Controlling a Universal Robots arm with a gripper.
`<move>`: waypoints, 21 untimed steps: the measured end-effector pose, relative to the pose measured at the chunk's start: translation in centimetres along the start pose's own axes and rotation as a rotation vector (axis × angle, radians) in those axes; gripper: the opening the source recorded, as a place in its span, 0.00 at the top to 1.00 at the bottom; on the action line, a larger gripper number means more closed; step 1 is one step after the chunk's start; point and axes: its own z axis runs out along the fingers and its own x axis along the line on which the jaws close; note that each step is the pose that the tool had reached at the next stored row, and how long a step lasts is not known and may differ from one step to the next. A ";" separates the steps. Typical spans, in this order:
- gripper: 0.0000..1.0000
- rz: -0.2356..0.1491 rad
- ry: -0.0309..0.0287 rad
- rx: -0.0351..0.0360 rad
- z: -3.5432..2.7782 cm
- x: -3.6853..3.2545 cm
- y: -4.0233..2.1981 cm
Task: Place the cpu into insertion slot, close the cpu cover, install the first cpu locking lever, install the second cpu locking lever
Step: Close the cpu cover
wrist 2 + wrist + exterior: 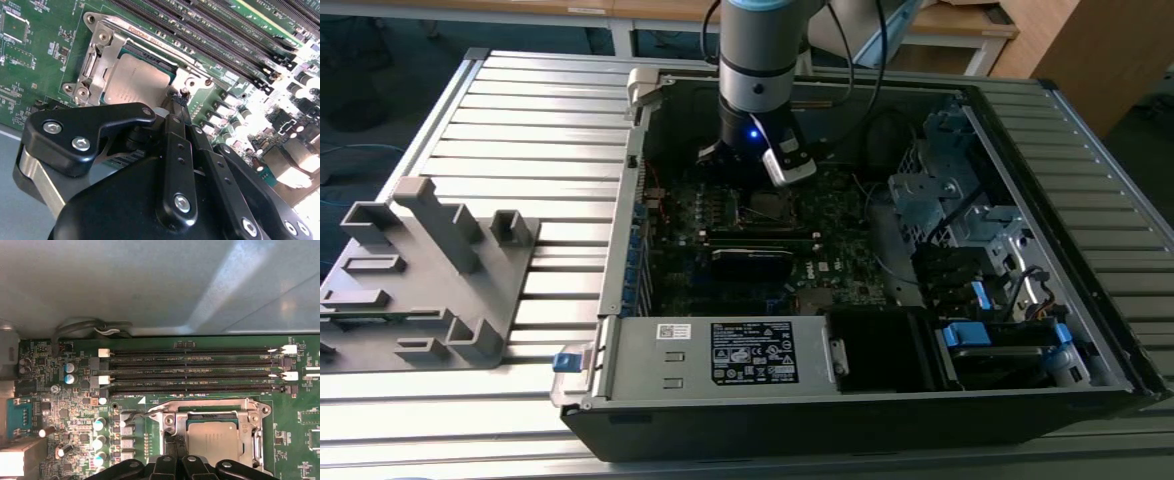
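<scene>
The cpu [212, 440] lies flat in the insertion slot [210, 416], in the far half of the motherboard [854, 285], with the cpu cover [257, 435] lowered around it. The gripper [181, 107] stands at the socket's edge, fingers drawn together; they pinch nothing. A locking lever [136, 414] appears unlatched beside that edge, so a lever step seems in hand. The lever should be pressed down steadily and guided under its retaining hook, keeping the cover flat and the tips off the capacitors [100, 442].
</scene>
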 end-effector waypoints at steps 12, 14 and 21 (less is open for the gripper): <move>0.89 0.000 -0.0004 -0.0006 -0.07 0.00 0.01; 0.89 0.000 -0.0001 -0.0002 -0.24 0.00 0.01; 0.89 0.000 -0.0001 -0.0001 -1.04 -0.01 0.02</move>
